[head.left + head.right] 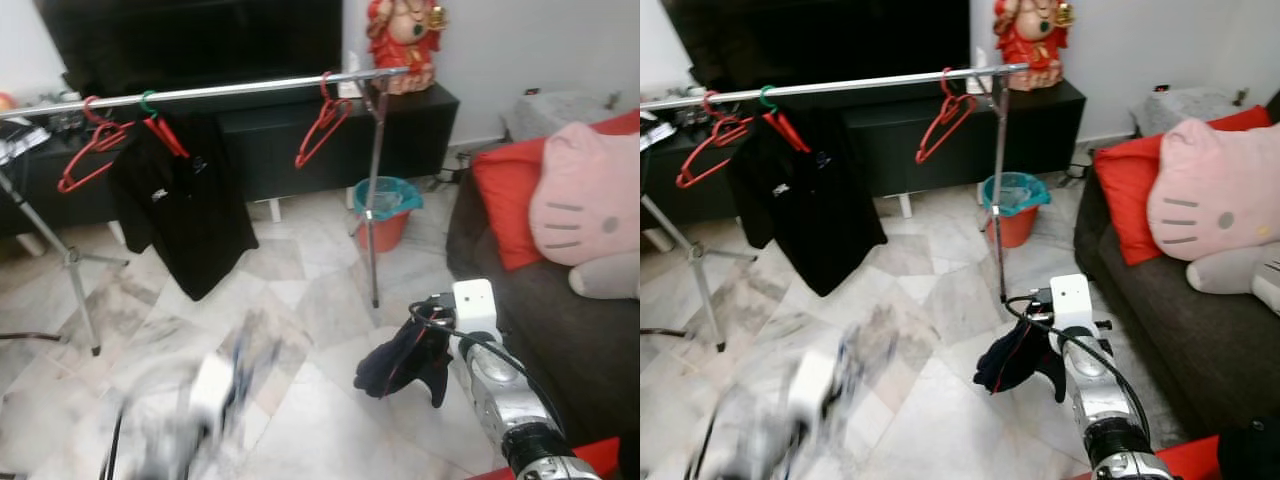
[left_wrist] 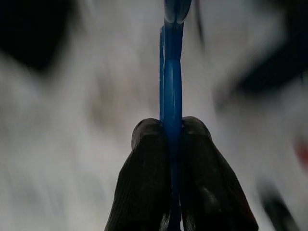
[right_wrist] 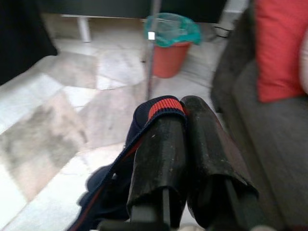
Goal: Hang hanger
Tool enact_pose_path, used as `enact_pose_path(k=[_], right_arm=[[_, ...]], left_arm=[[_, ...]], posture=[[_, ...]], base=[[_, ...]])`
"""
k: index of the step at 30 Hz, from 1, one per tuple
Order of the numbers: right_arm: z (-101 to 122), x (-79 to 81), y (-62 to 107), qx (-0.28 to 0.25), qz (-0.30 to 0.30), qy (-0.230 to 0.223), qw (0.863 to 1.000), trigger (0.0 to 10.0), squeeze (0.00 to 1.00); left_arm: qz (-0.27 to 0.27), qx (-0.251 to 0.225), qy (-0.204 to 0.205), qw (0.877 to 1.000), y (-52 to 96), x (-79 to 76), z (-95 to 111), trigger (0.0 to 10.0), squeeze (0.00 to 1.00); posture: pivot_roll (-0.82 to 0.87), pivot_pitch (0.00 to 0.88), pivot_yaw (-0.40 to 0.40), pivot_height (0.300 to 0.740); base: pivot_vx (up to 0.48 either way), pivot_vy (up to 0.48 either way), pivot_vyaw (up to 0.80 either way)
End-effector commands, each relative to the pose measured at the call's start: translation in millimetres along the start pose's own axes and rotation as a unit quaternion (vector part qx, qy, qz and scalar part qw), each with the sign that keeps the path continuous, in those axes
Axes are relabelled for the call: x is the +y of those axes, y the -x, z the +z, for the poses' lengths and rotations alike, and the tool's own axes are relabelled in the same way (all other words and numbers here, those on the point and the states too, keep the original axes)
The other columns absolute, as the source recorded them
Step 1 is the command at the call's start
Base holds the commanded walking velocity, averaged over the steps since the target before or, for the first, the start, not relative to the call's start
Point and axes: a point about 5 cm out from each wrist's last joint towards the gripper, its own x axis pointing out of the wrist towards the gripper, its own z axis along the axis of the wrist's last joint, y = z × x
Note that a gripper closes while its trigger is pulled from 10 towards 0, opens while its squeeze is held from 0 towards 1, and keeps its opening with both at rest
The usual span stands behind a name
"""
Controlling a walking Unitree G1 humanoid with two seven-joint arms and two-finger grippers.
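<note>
In the left wrist view the blue hanger runs as a thin strip straight out from between the left gripper's two black fingers, its long axis in line with them and pointing away from the wrist; the fingers are clenched on it, one pad on each flat side, and it passes beyond the frame's edge, so its hook end cannot be made out. In the eye views the left arm is a heavy blur low on the robot's left over the marble floor, and the hanger cannot be picked out there. The right gripper is clamped on a dark navy garment with a red-banded cuff: the cuff is pinched at the fingertips and the rest of the cloth droops below and to one side of the fingers. In the eye views that cloth bundle hangs from the right gripper in front of the sofa. Beyond, a metal clothes rail on thin stands spans the room, carrying red hangers and a black shirt on a green-hooked hanger. A teal-lined orange bin sits beside the rail's right upright, and a pink plush cushion leans on a red pillow on the sofa.
</note>
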Motion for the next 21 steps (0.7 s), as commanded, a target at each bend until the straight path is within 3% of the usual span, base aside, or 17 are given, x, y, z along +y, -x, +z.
enact_pose_path(k=[1,2,3,5,7,8,12,15,19,21], right_arm=[[12.3,-1.0,-2.7,-0.014,0.002,0.007,1.0,10.0,0.0],[13.5,-1.5,-3.4,-0.012,0.002,0.012,1.0,10.0,0.0],[13.5,-1.5,-3.4,-0.012,0.002,0.012,1.0,10.0,0.0],[15.3,-2.7,-4.2,-0.009,0.002,0.016,1.0,10.0,0.0],[15.6,-3.2,-4.3,-0.008,0.002,0.018,1.0,10.0,0.0],[15.6,-3.8,-4.3,-0.003,0.0,0.021,1.0,10.0,0.0],[15.4,-5.5,-4.4,0.005,-0.008,0.028,1.0,10.0,0.0],[16.2,-5.2,-5.3,0.011,-0.001,0.034,0.999,10.0,0.0],[17.5,-4.0,-6.4,0.014,0.001,0.036,0.999,10.0,0.0],[20.2,-2.3,-7.6,0.018,0.004,0.036,0.999,10.0,0.0]], left_arm=[[-0.006,-0.065,-0.004,0.998,-5.7,9.9,31.6,10.0,0.0],[-0.006,-0.094,-0.003,0.996,-8.7,12.1,47.3,10.0,0.0],[-0.006,-0.094,-0.003,0.996,-8.7,12.1,47.3,10.0,0.0],[-0.005,-0.137,0.003,0.991,-11.8,12.7,68.1,10.0,0.0],[-0.013,-0.146,0.007,0.989,-13.0,11.8,73.3,10.0,0.0],[-0.043,-0.151,0.012,0.988,-14.6,8.9,78.6,10.0,0.0],[-0.116,-0.138,0.005,0.984,-15.0,1.7,84.7,10.0,0.0],[-0.18,-0.107,-0.023,0.978,-13.2,-2.0,86.7,10.0,0.0],[-0.222,-0.092,-0.026,0.97,-10.2,-2.6,87.7,10.0,0.0],[-0.284,-0.07,-0.033,0.956,-4.1,-4.0,89.2,10.0,0.0]], posture=[[-0.23,0.0,0.058,0.74],[-0.23,0.0,0.058,0.74],[-0.23,0.0,0.058,0.74],[-0.23,0.0,0.06,0.74],[-0.24,0.0,0.06,0.74],[-0.24,0.0,0.061,0.74],[-0.24,0.0,0.062,0.74],[-0.24,0.0,0.063,0.74],[-0.23,0.0,0.064,0.74],[-0.23,0.0,0.063,0.74]], base=[[0.0,0.0,0.0],[0.0,0.0,0.0],[0.0,0.0,0.0],[0.0,0.0,0.0],[0.0,0.0,0.0],[0.0,0.0,0.0],[0.0,0.0,0.0],[0.0,0.0,0.0],[0.0,0.0,0.0],[0.0,0.0,0.0]])
